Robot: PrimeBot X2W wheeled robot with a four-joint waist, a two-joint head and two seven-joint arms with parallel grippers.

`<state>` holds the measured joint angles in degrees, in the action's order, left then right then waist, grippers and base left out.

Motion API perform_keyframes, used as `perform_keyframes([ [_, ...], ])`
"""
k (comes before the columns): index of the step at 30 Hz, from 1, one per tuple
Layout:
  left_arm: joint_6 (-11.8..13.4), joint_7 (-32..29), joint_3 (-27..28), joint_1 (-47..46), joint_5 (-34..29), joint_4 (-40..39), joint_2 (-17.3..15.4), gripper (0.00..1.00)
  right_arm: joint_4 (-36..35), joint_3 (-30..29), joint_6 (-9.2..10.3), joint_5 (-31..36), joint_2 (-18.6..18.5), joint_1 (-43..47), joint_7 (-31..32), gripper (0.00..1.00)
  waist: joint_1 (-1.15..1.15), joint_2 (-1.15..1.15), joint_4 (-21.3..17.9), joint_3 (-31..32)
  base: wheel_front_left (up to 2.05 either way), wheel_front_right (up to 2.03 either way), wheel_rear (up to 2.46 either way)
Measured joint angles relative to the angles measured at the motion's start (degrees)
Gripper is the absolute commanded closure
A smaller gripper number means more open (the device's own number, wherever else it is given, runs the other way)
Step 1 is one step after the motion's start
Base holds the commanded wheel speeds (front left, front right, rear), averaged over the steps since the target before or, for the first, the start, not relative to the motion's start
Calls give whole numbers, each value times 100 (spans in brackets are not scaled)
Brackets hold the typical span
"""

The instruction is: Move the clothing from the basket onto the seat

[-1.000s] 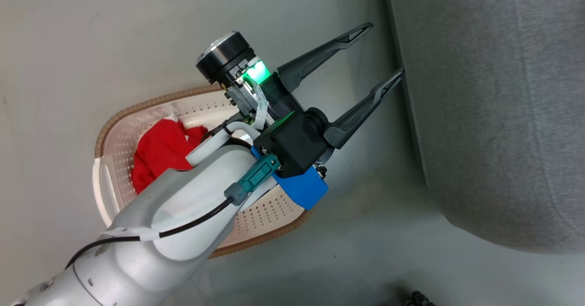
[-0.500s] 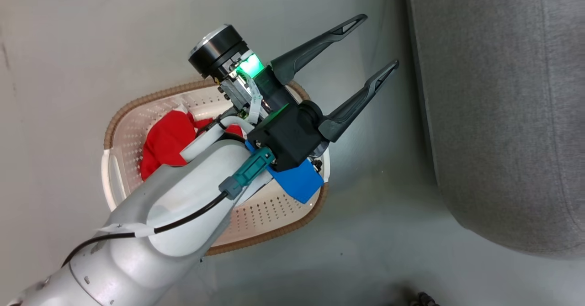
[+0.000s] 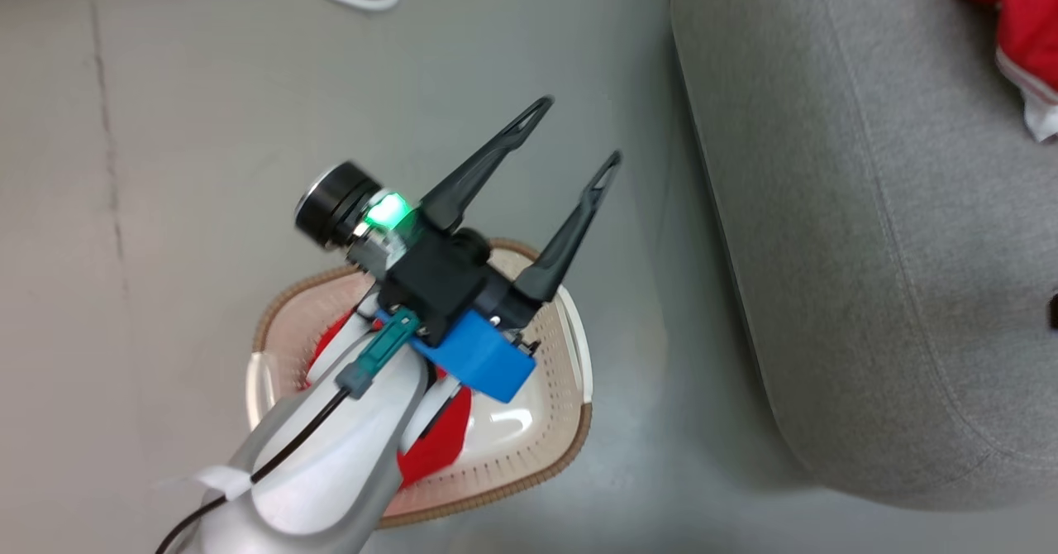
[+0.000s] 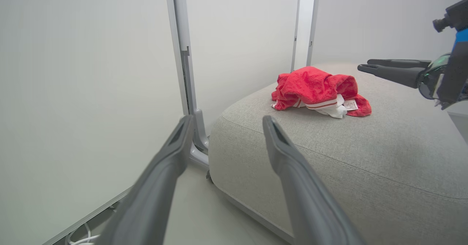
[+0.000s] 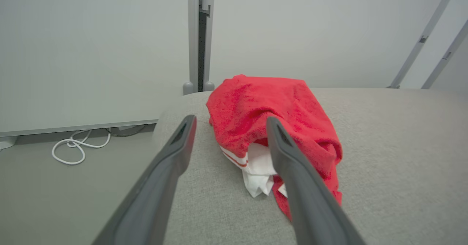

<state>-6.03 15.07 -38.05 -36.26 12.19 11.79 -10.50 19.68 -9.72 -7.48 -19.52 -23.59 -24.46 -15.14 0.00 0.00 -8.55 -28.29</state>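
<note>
1. Left claw (image 3: 577, 134), centre of the head view, hangs above the basket (image 3: 576, 347). Its fingers are spread wide with nothing between them. The forearm covers most of the basket's inside.
2. The basket sits on the floor, lower centre of the head view. Basket garment (image 3: 434, 446) lies bunched inside, with red patches showing either side of the forearm. Most of it is hidden.
3. Handling guess for it: soft, light, floppy terry-like cloth, not stiff, fragile or slippery. It will likely sag and trail when lifted, and could snag on the perforated wall or the rim. Best bite is a raised fold near the top of the heap, pinched deep to catch several layers. Avoid a thin trim edge, which could slip free.
4. Seat (image 3: 868, 248) is on the right side of the head view, near the basket, with a strip of floor between them.
5. Right claw (image 5: 230, 123), bottom centre of the right wrist view, is low over the seat with jaws wide apart, gripping nothing. Its right finger overlaps the cloth in that view; can't tell if it touches.
6. Seat garment (image 5: 270, 109) is at the centre of the right wrist view and the upper right corner of the head view. It is a crumpled heap on the seat with white striped trim at its lower edge. Looks already placed, so it needs no further grip.
7. Farthest: white cable (image 5: 78, 146) coiled on the floor by the wall, left of the right wrist view.
</note>
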Motion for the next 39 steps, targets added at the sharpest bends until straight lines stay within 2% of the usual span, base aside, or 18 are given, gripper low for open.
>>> perform_keyframes([
  [6,97,0,632,724,-18,-103,36,0,-1089,404,-1,283,464,516,0,0,0,0,172,629,0,0,0],
  [12,190,-1,1382,1344,-66,-145,93,0,-1652,905,0,433,879,767,0,0,-1,0,560,1117,0,0,0],
  [18,244,1,2111,1863,-116,-67,157,0,-1690,1201,-1,588,1149,1179,1,0,-1,0,1035,1555,0,0,0],
  [26,192,0,2746,2598,-304,-71,187,0,-1742,1060,-1,810,1552,1924,1,0,-1,0,1482,2137,0,0,0],
  [33,97,0,3027,3041,-427,-118,269,0,-1745,776,0,993,1775,2460,1,0,-1,0,1672,2508,0,0,0],
  [39,35,0,3133,3154,-533,-145,346,0,-1670,605,0,1100,1936,2634,1,0,-1,0,1642,2623,0,0,0],
])
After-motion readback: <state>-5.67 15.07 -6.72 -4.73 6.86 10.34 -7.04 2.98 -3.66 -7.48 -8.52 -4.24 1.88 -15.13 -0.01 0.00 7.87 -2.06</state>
